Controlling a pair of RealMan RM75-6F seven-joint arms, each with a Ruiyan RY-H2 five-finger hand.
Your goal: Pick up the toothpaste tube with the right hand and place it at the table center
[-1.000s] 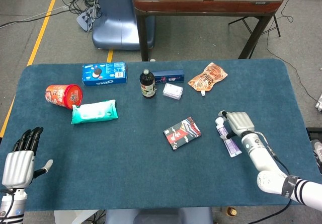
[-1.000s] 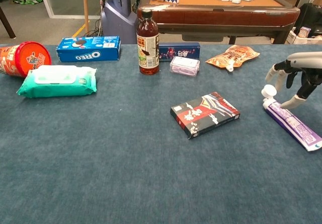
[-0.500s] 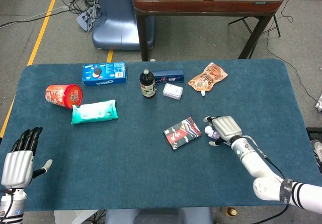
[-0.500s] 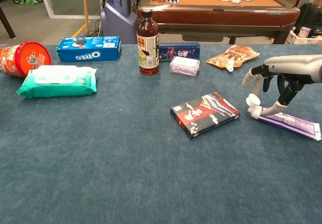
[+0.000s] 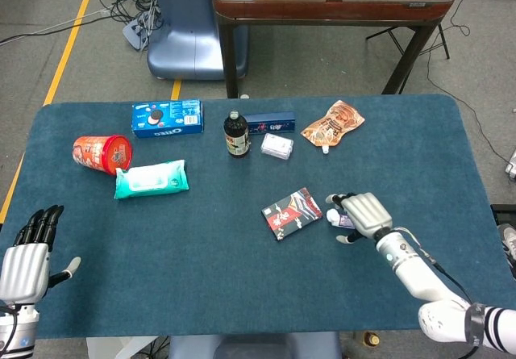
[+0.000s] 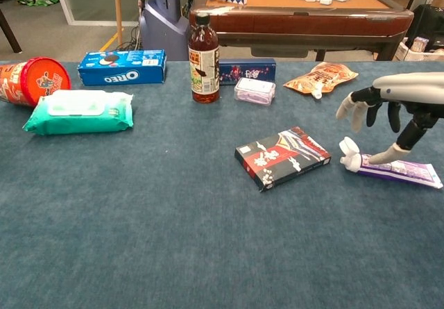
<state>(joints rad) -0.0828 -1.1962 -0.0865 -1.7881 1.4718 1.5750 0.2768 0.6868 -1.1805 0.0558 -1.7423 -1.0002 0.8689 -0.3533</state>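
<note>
Left hand point(image 5: 27, 262) rests open-fingered and empty at the near left corner of the blue tabletop point(image 6: 139, 212). Toward the right edge, right hand point(image 6: 399, 107) hovers over the flat-lying white-and-purple toothpaste tube point(image 6: 392, 169), not grasping it. Advice: wrap the fingers around the tube body before lifting, clear of the dark patterned flat box point(image 6: 282, 157).

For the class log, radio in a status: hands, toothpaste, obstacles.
Right hand over toothpaste tube, thumb not touching, not gripped. Left hand open, idle. Tube lies flat beside black card box, right of center.
</note>
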